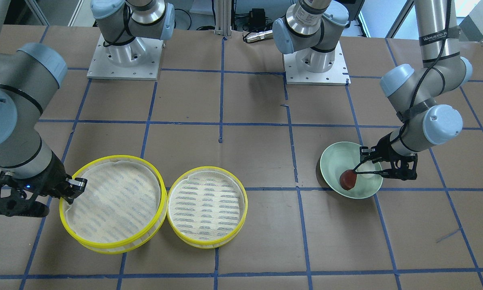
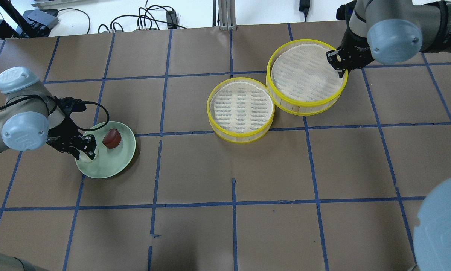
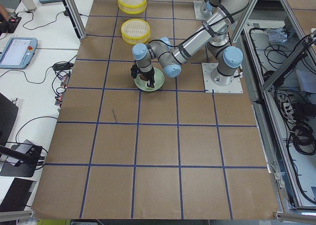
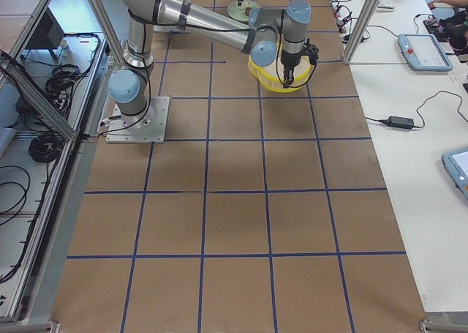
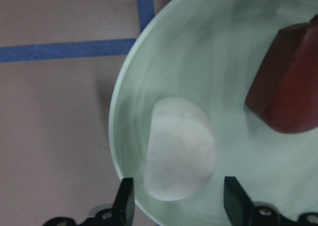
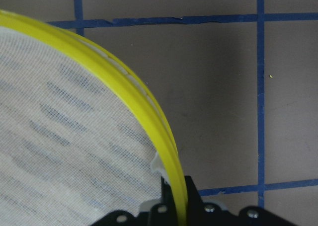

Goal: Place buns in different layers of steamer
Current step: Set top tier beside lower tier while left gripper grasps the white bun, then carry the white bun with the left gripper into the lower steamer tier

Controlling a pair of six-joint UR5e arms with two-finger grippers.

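A white bun (image 5: 179,149) and a dark reddish-brown bun (image 5: 285,82) lie on a pale green plate (image 5: 149,77). My left gripper (image 5: 180,203) is open, with one finger on each side of the white bun and a gap at each. In the overhead view the plate (image 2: 108,167), brown bun (image 2: 111,138) and left gripper (image 2: 86,150) are at the left. Of two yellow-rimmed steamer trays, a larger one (image 2: 304,71) is held up in the air and a smaller one (image 2: 241,106) stands on the table. My right gripper (image 2: 341,69) is shut on the larger tray's rim (image 6: 124,82). Both trays hold only their liners.
The two arm bases (image 1: 124,52) (image 1: 316,60) stand at the robot's side of the table. Blue tape lines grid the brown tabletop. The two trays' edges overlap only in view. An arm joint (image 2: 442,226) fills the overhead view's lower right corner.
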